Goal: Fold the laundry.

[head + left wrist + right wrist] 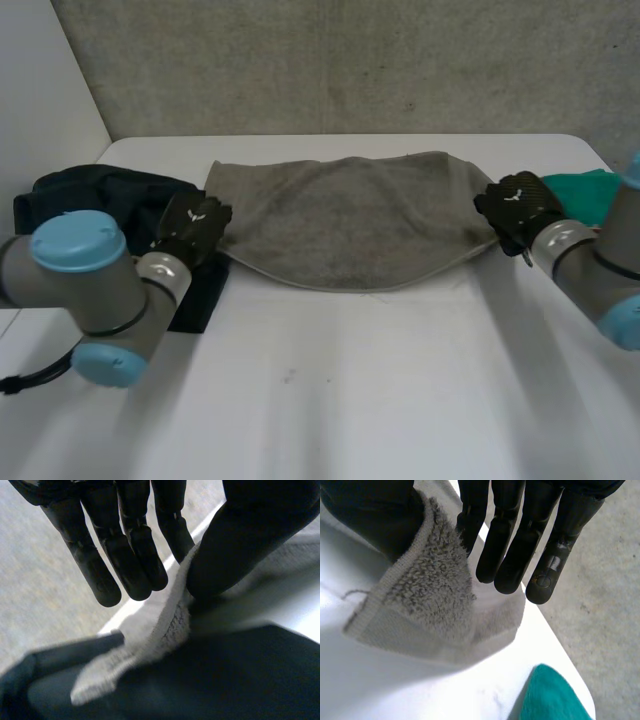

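One grey towel lies stretched across the table at twelve o'clock. My left hand pinches its nine o'clock end between thumb and straight fingers. My right hand pinches its three o'clock corner likewise. I judge this keeps it taut for folding. A dark garment and a teal cloth wait beyond the ends.

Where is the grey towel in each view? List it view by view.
Head view: grey towel stretched between left robot hand and right robot hand.
Left wrist view: its edge pinched, beside dark cloth.
Right wrist view: its corner pinched, near teal cloth.
Shared landmark: white table.
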